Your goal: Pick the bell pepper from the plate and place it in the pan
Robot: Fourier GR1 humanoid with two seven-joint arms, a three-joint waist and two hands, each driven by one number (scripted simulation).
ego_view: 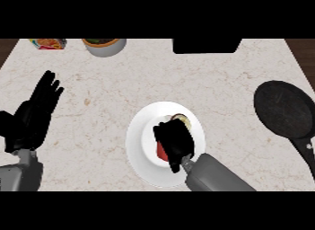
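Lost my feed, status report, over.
Right robot hand curled on bell pepper, still on plate. Left robot hand open, resting. Pan path unobstructed.

Pale marble counter [120, 90] w/ dark wood floor [1, 54] at sides.

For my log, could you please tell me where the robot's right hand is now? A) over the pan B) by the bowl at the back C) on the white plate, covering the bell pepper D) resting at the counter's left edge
C: the right hand lies on the plate, with the red bell pepper showing beside it; the pan holds nothing.

Marble counter [120, 90] – plate [141, 139], pan [286, 110], pot [105, 46], box [206, 46].
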